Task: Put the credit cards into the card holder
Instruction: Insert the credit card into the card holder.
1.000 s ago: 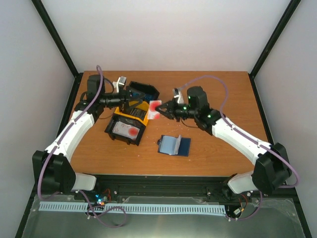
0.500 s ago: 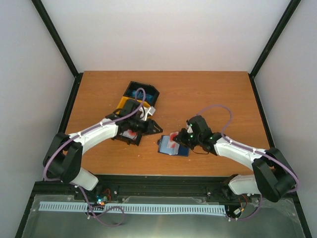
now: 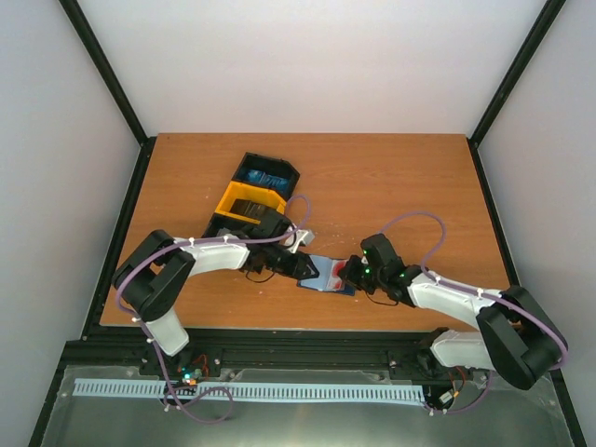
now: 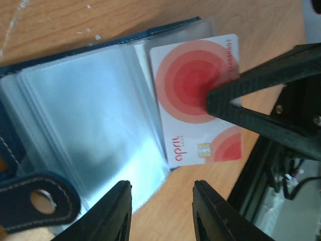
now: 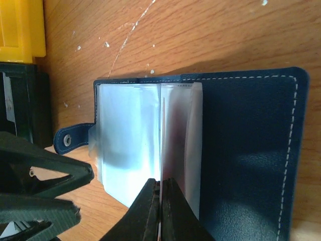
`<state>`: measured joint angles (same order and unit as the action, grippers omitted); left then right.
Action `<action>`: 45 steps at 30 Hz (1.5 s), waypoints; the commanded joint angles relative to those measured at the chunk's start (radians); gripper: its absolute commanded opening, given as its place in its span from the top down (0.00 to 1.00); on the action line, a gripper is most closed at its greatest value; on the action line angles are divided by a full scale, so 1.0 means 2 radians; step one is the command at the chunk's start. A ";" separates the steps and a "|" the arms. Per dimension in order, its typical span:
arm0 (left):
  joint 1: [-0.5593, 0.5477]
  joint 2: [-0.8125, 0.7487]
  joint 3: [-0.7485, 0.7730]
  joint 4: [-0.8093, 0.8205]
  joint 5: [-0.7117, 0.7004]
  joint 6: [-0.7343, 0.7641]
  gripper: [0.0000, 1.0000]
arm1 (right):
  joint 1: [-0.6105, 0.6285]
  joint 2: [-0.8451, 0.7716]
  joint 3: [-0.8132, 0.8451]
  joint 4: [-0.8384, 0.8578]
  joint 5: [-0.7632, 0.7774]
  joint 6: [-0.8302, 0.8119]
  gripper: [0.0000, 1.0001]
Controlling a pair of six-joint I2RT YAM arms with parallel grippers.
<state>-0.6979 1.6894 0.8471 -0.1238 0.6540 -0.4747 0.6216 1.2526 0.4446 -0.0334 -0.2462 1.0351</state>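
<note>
Two end effectors of mine are meeting over the card holder (image 5: 251, 150), which is lying open on the table (image 3: 391, 177) close to the middle of its near edge. My right end effector (image 5: 160, 198) is clenching a white card (image 4: 188, 83) with red circles by one edge. It is holding the card against the holder's clear sleeves (image 4: 85, 115); I cannot tell whether any of it is inside a pocket. My left end effector (image 4: 161, 190) is hovering released at the sleeves' free edge, jaws apart and gripping nothing. The holder's snap tab (image 4: 35, 201) is sticking out toward my left arm. Farther back, left of the table's middle, a black-and-yellow bin tray (image 3: 244, 200) is sitting with blue cards (image 3: 265, 177) in its far compartment.
</note>
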 commanded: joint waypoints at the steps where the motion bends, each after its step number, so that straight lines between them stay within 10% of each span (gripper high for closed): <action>1: -0.006 0.011 0.020 0.011 -0.069 0.020 0.65 | 0.001 -0.011 -0.014 0.024 0.020 -0.019 0.97; 45: -0.015 0.053 0.007 -0.015 -0.164 0.002 0.82 | -0.020 0.117 -0.079 0.303 -0.031 0.094 0.97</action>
<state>-0.7136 1.7386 0.8555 -0.1211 0.3428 -0.4789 0.5884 1.4609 0.2955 0.5308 -0.3508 1.2236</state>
